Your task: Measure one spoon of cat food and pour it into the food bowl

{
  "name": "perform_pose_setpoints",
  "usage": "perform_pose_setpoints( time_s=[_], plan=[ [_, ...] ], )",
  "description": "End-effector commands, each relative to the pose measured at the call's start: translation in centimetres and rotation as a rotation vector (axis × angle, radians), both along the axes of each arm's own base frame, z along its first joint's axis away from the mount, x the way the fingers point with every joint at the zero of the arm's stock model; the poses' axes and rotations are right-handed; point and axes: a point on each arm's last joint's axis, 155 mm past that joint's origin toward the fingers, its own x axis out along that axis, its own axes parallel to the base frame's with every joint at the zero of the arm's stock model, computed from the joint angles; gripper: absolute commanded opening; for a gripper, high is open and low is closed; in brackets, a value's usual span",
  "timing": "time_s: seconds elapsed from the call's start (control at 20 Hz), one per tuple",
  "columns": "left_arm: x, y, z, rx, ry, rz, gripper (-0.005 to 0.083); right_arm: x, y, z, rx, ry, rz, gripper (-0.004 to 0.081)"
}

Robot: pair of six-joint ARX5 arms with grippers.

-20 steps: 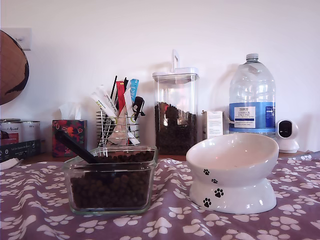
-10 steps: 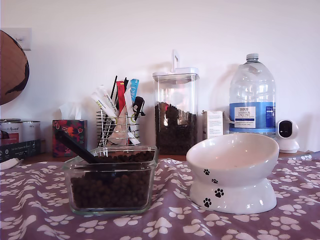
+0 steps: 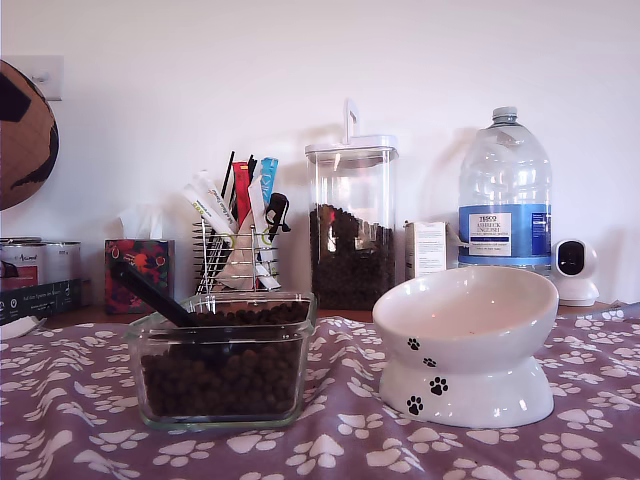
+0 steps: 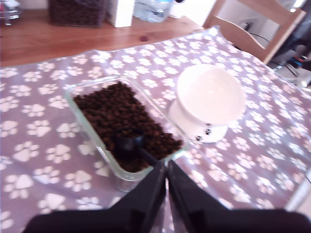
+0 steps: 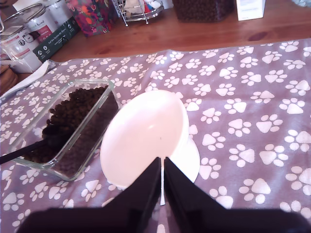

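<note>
Spoon (image 4: 130,144) cup-down in cat food (image 4: 121,121)

Exterior view: bright, even daylight; soft shadows on wall behind water bottle (image 3: 505,190) and lidded jar (image 3: 351,222). Faint sheen on food bowl (image 3: 465,345); image sharp. First wrist view: soft, slightly blurred throughout; food bowl interior blown out white, detail lost. Second wrist view: crisper; food bowl interior overexposed; fingers (image 5: 141,194) dark, silhouetted near lens.
</note>
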Motion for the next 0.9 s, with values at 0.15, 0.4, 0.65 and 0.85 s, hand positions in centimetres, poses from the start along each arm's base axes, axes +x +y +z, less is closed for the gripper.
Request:
perform_pose_setpoints(
  time_s=[0.15,0.4,0.65,0.85],
  plan=[
    [0.0,-0.1,-0.3,-0.014,0.018,0.021,-0.0019,0.4,0.1,0.6,0.002,-0.020,0.001,-0.0013],
    [1.5,0.0,0.4,-0.078,-0.022,0.113,-0.0019,0.5,0.1,0.7,0.002,-0.029,-0.002,-0.0012],
    [1.0,-1.3,-0.4,-0.081,0.015,0.098,0.0101,0.6,0.0,0.9,0.001,-0.038,-0.006,-0.0012],
    [0.3,-3.2,-1.9,-0.057,0.078,0.046,0.0462,0.7,0.0,0.9,0.001,-0.039,-0.008,-0.0013]
  ],
)
